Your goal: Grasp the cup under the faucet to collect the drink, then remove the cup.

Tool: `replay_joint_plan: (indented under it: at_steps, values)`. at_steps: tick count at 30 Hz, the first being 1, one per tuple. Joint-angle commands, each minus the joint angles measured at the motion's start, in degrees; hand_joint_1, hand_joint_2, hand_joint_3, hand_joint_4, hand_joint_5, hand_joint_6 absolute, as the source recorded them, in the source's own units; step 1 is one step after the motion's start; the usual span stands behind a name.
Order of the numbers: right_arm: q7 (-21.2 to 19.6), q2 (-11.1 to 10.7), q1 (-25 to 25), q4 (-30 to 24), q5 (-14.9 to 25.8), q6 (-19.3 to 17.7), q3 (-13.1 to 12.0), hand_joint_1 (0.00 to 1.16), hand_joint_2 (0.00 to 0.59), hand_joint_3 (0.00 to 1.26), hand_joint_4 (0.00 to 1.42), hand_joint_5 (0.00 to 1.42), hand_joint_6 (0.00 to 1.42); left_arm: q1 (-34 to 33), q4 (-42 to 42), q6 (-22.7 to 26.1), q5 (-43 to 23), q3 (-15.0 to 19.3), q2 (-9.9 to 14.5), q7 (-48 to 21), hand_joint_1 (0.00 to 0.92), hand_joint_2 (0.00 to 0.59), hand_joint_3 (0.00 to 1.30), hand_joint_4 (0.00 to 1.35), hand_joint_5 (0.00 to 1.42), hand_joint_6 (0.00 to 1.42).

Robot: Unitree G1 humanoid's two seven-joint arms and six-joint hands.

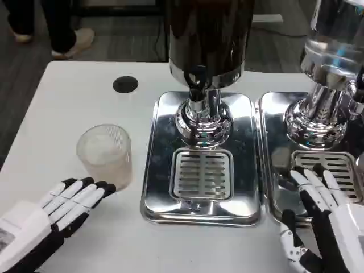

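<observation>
A clear ribbed plastic cup stands upright on the white table, left of the dispenser's steel base. The dark drink dispenser's faucet hangs above the slotted drip grate, and nothing stands on that grate. My left hand lies low at the front left with its fingers stretched out toward the cup, fingertips just short of its base, holding nothing. My right hand hovers at the front right over the second dispenser's tray, fingers spread and empty.
A second dispenser with a clear tank stands on its own steel tray at the right. A black round hole marks the table behind the cup. The table's far edge runs behind the dispensers, with a person's feet beyond.
</observation>
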Motion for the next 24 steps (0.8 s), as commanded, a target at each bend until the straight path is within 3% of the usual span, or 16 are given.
replay_joint_plan:
  at_steps: [1,24]
  values:
    - [0.14,-0.09,-0.17,-0.68,0.4,-0.15,-0.44,0.46,0.578,0.19,0.12,0.04,0.16,0.35,-0.12,0.16,-0.73,-0.03,0.7,-0.81,0.0,0.114,0.0,0.0,0.0,0.0]
    - [-0.15,0.27,-0.48,-0.57,0.77,0.1,-0.74,0.47,0.585,0.19,0.12,0.04,0.17,-0.92,1.69,0.0,-4.0,0.35,-0.16,-2.35,0.0,0.112,0.0,0.0,0.0,0.0]
